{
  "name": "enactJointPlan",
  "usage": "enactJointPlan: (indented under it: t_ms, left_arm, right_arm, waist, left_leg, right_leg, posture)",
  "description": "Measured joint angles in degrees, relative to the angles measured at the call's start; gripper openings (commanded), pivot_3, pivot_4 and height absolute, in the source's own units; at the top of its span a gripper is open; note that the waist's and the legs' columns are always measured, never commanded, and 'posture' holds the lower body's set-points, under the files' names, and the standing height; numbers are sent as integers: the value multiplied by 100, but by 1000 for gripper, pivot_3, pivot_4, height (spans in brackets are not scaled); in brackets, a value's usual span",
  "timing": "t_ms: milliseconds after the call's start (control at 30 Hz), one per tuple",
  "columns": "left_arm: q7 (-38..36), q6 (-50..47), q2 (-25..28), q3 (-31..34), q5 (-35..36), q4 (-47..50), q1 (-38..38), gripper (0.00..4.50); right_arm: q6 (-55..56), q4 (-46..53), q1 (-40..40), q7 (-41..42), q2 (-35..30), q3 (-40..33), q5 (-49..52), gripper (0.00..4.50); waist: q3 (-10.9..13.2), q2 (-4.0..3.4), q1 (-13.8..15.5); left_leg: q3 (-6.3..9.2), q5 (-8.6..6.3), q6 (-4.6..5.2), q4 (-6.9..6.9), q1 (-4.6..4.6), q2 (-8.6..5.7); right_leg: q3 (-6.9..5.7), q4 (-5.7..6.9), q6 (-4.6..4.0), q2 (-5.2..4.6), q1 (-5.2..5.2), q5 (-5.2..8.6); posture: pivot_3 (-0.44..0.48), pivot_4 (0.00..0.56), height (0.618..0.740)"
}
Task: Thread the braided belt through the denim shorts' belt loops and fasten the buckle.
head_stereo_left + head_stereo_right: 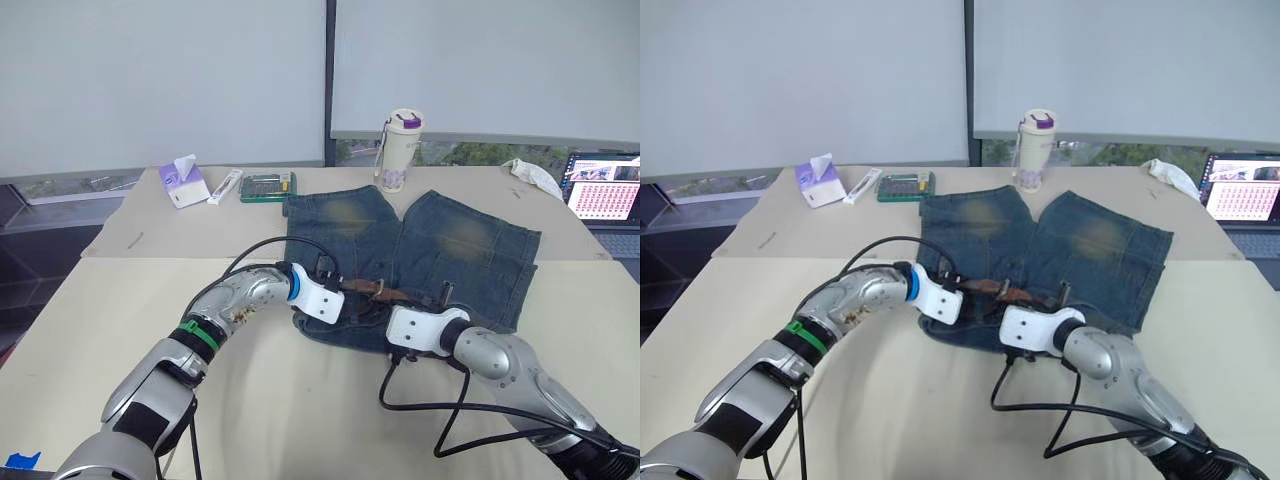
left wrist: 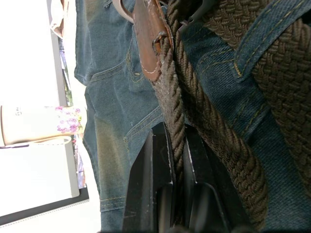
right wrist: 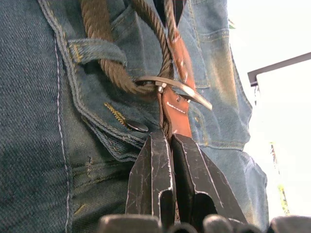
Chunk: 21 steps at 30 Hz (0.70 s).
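The denim shorts lie flat with the legs pointing away and the waistband toward me. Along the waistband runs the braided belt, passing under a belt loop and another belt loop. My left gripper is shut on the braided strap, just short of its brown leather end. The silvery buckle sits on the waistband with the strap wrapped through it. Just behind the buckle, my right gripper is shut on the belt's leather tab. The two grippers almost meet at mid-waistband.
Beyond the shorts stand a flowered bottle, a tissue box, a green case and a white cloth. An open laptop is at the far right. Black cables loop over the table near my right arm.
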<state>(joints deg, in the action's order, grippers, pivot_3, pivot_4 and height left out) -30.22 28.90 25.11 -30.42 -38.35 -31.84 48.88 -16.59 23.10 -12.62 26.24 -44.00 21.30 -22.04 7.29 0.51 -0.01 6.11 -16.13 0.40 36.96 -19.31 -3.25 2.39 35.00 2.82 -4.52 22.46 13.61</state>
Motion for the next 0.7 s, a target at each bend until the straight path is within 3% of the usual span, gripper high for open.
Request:
enactJointPlan:
  t_ms: [333,700]
  left_arm:
    - [168,126,-145,-127,-209,-59,101,0]
    - [121,-317,-1203,136,607,-643,-26,0]
  right_arm:
    - [168,-56,-1,124,317,-81,-268,26]
    - [226,-112,213,245,581,-340,-292,26]
  waist:
    - [0,-1,-10]
    - [-1,0,-22]
  left_leg:
    - [-3,0,0,1,1,0]
    - [-5,0,0,3,2,2]
  right_leg:
    - [0,2,0,2,0,0]
    - [1,4,-1,4,-1,-1]
  posture:
    - [0,150,740]
    - [0,150,740]
